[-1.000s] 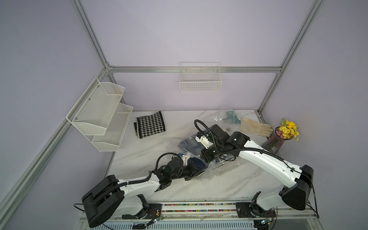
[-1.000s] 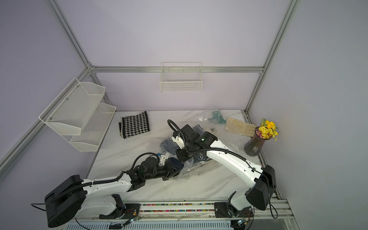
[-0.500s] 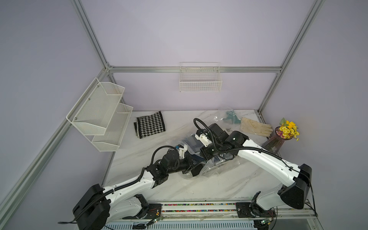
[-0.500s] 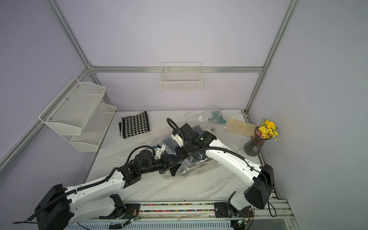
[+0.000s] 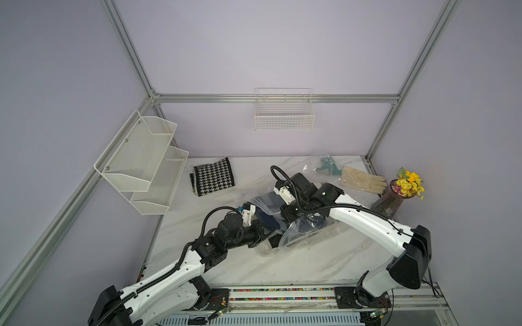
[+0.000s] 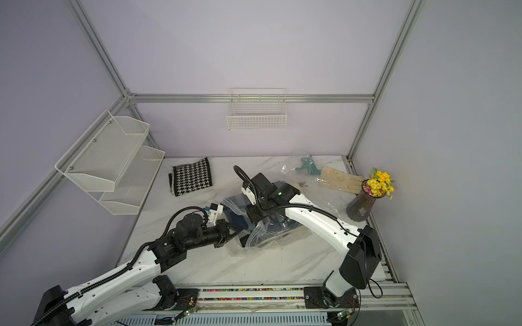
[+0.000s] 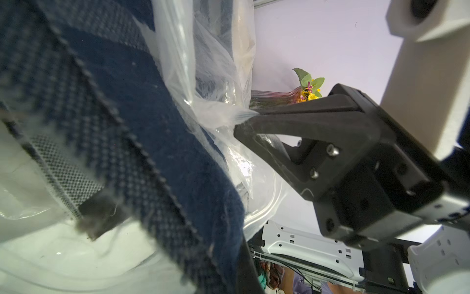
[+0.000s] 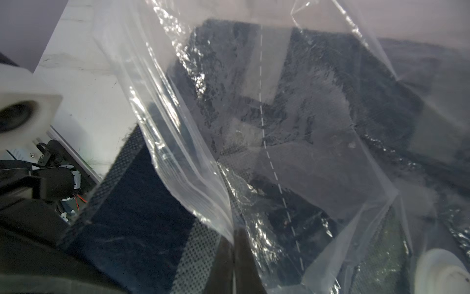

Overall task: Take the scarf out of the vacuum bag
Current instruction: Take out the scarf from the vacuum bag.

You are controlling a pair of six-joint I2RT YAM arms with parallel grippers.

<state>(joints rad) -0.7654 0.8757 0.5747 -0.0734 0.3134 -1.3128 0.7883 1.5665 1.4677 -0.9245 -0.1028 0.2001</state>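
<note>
Navy scarf (image 7: 152, 152) lengthwise toward left pincer (image 6: 239, 233)

On the desk (image 6: 197, 262) the crinkled vacuum bag (image 6: 285, 238) lies mid-surface, a navy scarf (image 6: 239, 219) showing at its open end, where the left claw (image 6: 240, 231) and the right claw (image 6: 256, 223) sit close together. Behind lie a houndstooth cloth (image 6: 192, 176), a small bag (image 6: 293, 167) and gloves (image 6: 339, 179), with a flower vase (image 6: 361, 206) at the desk's edge on the right arm's side. A wire basket (image 6: 256, 118) hangs on the back wall.
</note>
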